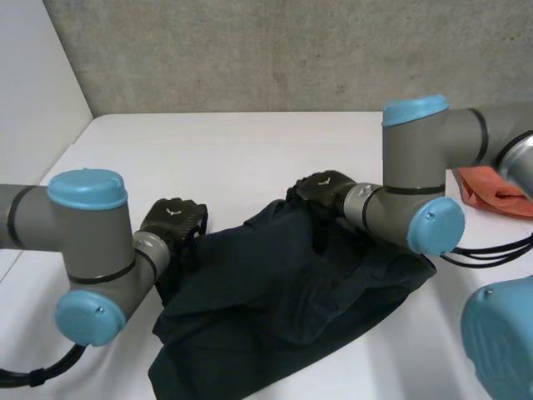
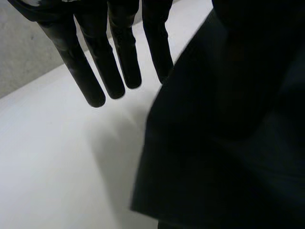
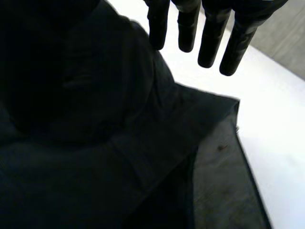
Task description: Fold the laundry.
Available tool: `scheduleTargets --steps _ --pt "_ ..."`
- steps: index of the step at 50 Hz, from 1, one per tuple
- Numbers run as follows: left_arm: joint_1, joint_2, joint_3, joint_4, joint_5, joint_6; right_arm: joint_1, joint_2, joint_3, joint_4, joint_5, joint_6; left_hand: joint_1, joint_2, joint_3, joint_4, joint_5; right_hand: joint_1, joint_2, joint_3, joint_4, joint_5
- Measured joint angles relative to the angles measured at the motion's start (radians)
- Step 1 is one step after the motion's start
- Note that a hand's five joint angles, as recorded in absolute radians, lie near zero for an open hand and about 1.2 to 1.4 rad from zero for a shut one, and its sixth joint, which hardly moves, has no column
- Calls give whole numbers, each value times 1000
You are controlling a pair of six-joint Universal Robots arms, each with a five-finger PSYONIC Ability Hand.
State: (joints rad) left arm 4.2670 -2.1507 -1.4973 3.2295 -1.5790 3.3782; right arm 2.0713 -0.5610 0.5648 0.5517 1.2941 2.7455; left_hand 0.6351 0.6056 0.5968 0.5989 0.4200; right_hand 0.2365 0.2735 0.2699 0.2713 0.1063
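A dark navy garment (image 1: 275, 300) lies crumpled on the white table (image 1: 233, 150), near its front edge. My left hand (image 1: 171, 223) rests at the garment's left edge. In the left wrist view its fingers (image 2: 95, 71) are straight over bare table, and the dark cloth (image 2: 228, 143) lies right beside them. My right hand (image 1: 325, 190) sits at the garment's far edge. In the right wrist view its fingers (image 3: 209, 38) are straight and point past a raised fold of the cloth (image 3: 95, 143), holding nothing.
An orange-red cloth (image 1: 491, 190) lies at the table's right side, behind my right arm. A grey wall runs along the back of the table. Bare white tabletop stretches beyond the garment to the far left.
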Motion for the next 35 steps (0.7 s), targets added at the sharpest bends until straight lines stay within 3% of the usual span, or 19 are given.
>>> scheduleTargets --steps 2,3,4,5,6,8,18,21,22,23,25,27,35 --pt "-1 -24 32 -13 -4 5 2 24 -23 3 3 -8 58 67 73 72 65 84 71 77 74 69" --pt "-2 -35 54 -18 -7 9 2 32 -37 1 3 -9 224 214 221 222 203 281 290 272 268 253" --pt "-2 -42 70 -22 -10 13 2 36 -45 -1 3 -10 381 375 362 364 342 344 354 355 330 312" --pt "-3 -45 80 -24 -11 16 2 39 -54 -4 4 -10 381 375 362 364 342 344 354 355 330 312" --pt "-5 -55 117 -28 -17 26 2 45 -77 -12 6 -9 525 555 553 560 532 607 638 629 623 591" --pt "-9 -60 161 -32 -24 35 2 47 -117 -30 13 -5 525 555 553 560 532 729 870 855 854 822" --pt "-38 11 270 -37 -34 44 0 -25 -214 -113 95 3 525 586 586 595 535 756 903 910 915 886" --pt "-53 64 245 -39 -34 41 0 -63 -174 -102 107 0 525 587 589 595 535 641 755 776 775 774" --pt "-56 79 232 -39 -34 41 0 -75 -156 -91 110 -2 525 588 590 595 535 402 526 538 537 549" --pt "-58 93 218 -40 -35 40 -1 -85 -140 -79 111 -4 525 589 590 595 535 402 526 538 537 549" --pt "-61 118 193 -40 -38 40 -2 -110 -98 -46 113 -6 525 589 590 595 535 87 149 164 166 174" --pt "-63 156 153 -42 -43 39 -6 -152 -25 3 111 -6 525 589 590 596 535 -22 -28 -16 -14 -8" --pt "-66 314 46 -46 -55 36 -16 -349 300 46 103 5 525 591 596 599 535 -37 -58 -58 -43 -46"
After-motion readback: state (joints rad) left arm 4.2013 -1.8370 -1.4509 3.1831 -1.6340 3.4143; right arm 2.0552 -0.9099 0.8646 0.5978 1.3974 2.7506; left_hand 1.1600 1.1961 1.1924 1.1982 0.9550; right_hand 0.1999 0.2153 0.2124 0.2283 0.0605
